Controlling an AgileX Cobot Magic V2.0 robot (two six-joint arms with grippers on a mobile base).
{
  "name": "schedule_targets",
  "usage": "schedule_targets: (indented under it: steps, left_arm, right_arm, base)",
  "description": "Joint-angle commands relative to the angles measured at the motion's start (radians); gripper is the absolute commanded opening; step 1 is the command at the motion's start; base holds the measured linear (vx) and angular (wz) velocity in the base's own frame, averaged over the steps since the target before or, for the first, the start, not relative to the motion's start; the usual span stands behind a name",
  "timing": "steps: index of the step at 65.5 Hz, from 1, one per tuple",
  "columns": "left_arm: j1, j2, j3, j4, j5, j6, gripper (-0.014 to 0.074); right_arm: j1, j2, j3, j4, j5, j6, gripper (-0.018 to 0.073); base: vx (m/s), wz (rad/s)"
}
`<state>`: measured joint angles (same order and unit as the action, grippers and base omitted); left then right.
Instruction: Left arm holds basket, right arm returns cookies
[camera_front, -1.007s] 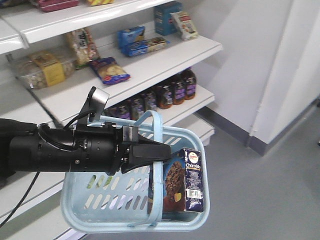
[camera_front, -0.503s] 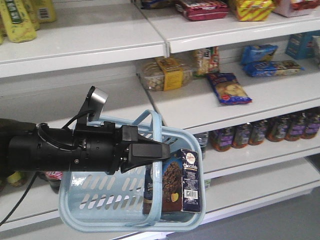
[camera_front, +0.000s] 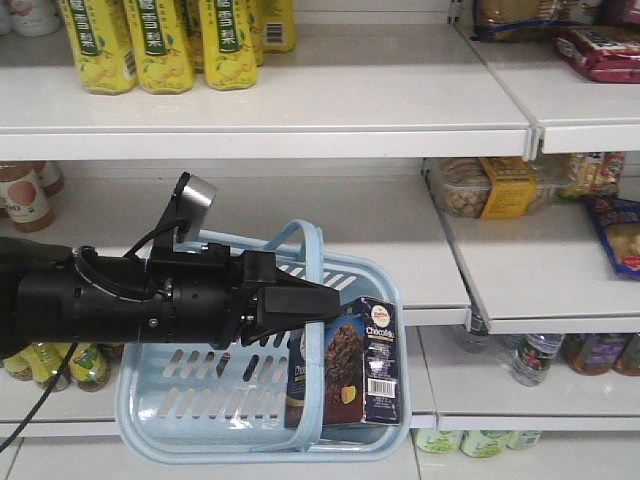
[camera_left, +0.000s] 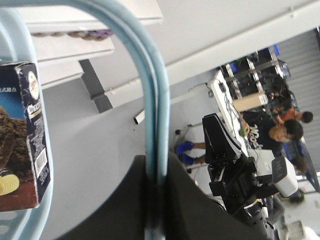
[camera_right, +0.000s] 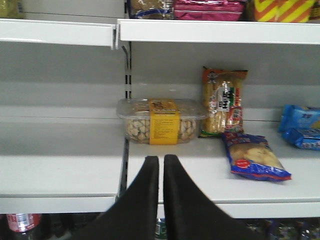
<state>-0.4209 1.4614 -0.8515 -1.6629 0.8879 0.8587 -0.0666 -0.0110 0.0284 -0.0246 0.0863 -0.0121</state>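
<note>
Left black wedge-shaped pincer (camera_front: 330, 305) pinches light blue plastic basket (camera_front: 250, 420) handle before white shop shelves (camera_front: 300, 130); right pincer (camera_right: 161, 159) sits pressed together.

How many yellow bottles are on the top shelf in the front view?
About 6 yellow bottles on the top shelf: three side by side in front; the rest between and just right of them, further back. More may be hidden behind.

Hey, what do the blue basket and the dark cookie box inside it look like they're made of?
The basket looks like moulded plastic: light blue, smooth, slightly shiny, with slotted sides. The cookie box looks like printed cardboard: flat panels, crisp folded edges, a barcode on its side; its finish is probably semi-gloss.
</note>
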Motion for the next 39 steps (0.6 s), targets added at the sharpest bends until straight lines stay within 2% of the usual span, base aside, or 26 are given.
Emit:
schedule_targets:
  steps: [1,16,39]
  left_arm:
    - [-0.005,-0.042,-0.027,-0.117,0.06,0.01,-0.0003]
    - [-0.005,-0.042,-0.027,-0.117,0.06,0.01,-0.0003]
    - [-0.005,-0.042,-0.027,-0.117,0.06,0.01,-0.0003]
  right_arm:
    - [-0.002,-0.013,0.017,-0.003,-0.073,-0.006,-0.0009]
    - [-0.002,-0.013,0.017,-0.003,-0.072,-0.006,-0.0009]
    - [-0.002,-0.013,0.017,-0.003,-0.072,-0.006,-0.0009]
  base:
    - [0.11,0.41]
    - [0.1,0.25]
    - [0.09,0.01]
